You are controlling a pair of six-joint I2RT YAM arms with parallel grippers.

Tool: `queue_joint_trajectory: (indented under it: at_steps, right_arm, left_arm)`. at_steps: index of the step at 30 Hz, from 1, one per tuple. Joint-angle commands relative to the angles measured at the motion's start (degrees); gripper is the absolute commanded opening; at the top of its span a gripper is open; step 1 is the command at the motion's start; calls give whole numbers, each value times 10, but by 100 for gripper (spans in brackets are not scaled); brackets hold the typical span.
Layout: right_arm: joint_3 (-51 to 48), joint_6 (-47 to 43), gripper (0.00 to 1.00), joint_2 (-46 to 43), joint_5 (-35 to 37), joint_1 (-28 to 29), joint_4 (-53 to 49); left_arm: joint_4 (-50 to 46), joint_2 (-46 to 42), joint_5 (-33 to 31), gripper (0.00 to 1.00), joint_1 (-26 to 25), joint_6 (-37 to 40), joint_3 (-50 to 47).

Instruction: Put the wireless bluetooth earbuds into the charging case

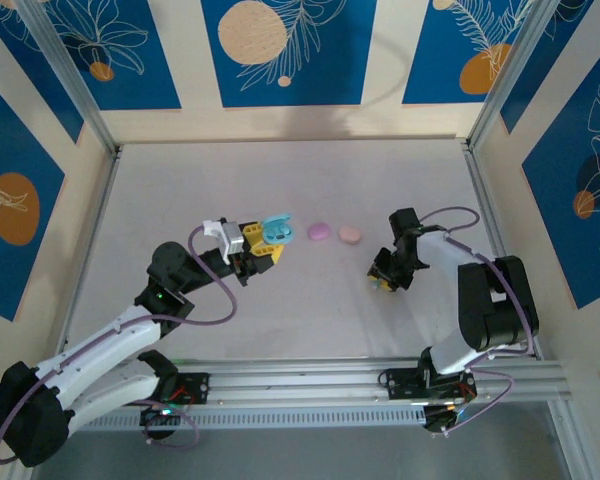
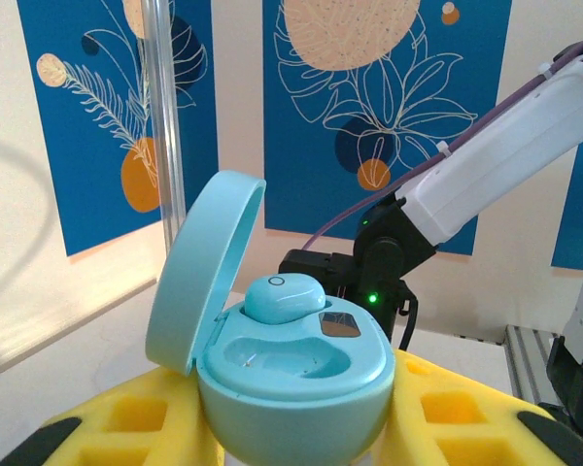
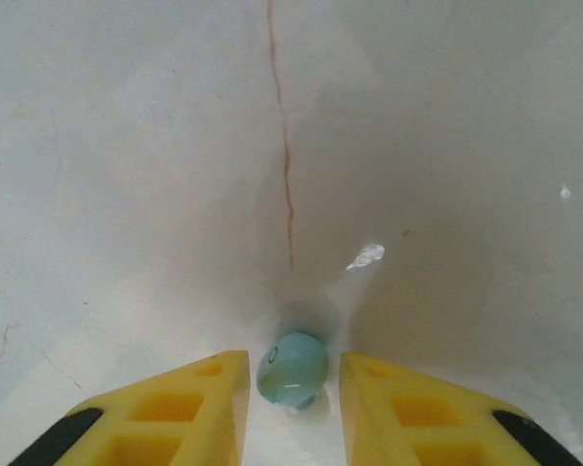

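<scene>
An earbud (image 2: 282, 296) sits in the open case (image 2: 291, 383); a second earbud (image 3: 292, 369) lies on the table (image 3: 175, 146) between the right fingers (image 3: 398, 408).

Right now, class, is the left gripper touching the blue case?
Touching. The left wrist view shows the open blue case clamped in the left gripper, its yellow fingers against both sides.

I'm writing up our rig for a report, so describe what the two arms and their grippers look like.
The left arm and right arm have white shells, black joints and looped purple cables. A green light glows on the right arm. The left gripper and right gripper have chunky yellow fingers with square pockets and black strips.
</scene>
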Motion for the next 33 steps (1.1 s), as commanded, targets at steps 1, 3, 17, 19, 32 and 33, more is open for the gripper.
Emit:
queue_joint_trajectory:
  at_steps: [1, 3, 17, 19, 32, 33]
  right_arm:
    - [20, -22, 31, 14, 14, 8, -21]
    - [31, -30, 30, 22, 33, 17, -32]
    - [85, -76, 31, 80, 76, 57, -78]
    - [91, -84, 30, 86, 83, 60, -88]
    - [113, -98, 21, 77, 77, 81, -115]
    - [116, -98, 20, 66, 70, 83, -117]
  left_arm:
    - [9, -11, -2, 35, -6, 8, -4]
    - [9, -11, -2, 35, -5, 8, -4]
    - [7, -9, -2, 35, -5, 8, -1]
    - [7, -9, -1, 35, -6, 8, -1]
    - [4, -9, -6, 35, -5, 10, -2]
    - [3, -9, -6, 35, -6, 11, -2]
